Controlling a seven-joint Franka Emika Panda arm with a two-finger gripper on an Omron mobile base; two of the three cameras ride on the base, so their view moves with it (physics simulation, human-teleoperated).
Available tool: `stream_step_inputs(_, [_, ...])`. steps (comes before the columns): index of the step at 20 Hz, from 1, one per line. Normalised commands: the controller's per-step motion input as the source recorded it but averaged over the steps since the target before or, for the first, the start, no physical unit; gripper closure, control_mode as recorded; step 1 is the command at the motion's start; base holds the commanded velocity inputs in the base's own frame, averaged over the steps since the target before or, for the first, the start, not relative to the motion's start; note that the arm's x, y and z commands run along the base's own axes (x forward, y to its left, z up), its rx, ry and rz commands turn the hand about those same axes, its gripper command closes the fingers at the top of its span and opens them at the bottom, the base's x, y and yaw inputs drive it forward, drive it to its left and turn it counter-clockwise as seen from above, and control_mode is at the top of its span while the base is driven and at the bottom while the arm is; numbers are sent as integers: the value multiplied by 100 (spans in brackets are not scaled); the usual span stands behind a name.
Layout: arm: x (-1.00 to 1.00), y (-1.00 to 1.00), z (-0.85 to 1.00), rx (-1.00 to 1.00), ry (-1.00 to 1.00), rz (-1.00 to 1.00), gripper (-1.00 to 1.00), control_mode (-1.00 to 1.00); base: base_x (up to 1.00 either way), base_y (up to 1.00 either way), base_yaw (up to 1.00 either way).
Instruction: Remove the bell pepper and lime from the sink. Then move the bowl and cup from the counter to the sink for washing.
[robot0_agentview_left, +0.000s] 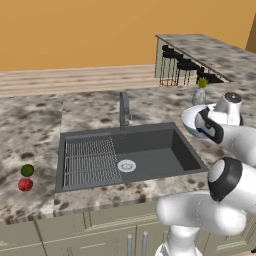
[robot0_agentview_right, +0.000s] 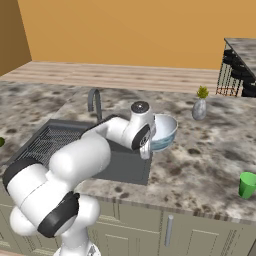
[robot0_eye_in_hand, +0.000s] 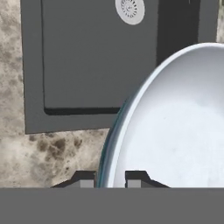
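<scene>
Bowl (robot0_eye_in_hand: 175, 131), white inside, rim pinched between narrow gripper (robot0_eye_in_hand: 110, 178) fingers, right of empty sink (robot0_agentview_left: 150, 155); lime (robot0_agentview_left: 27, 170), bell pepper (robot0_agentview_left: 25, 185) on counter (robot0_agentview_left: 30, 130) left.

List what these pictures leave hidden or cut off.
- Pale blue patterned bowl: the white arm covers its right side in the left base view.
- Gripper: its dark fingertips straddle the bowl's rim in the hand view, most of them cut off below.
- Dark green lime: cut by the right base view's left edge.
</scene>
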Motion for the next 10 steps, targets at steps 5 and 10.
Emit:
stream_step_inputs(5, [-1, 33, 3, -3, 12, 20, 100, -100, 0, 0, 0])
stream_step_inputs(10, [0, 31, 0, 0, 11, 13, 100, -100, 0, 0, 0])
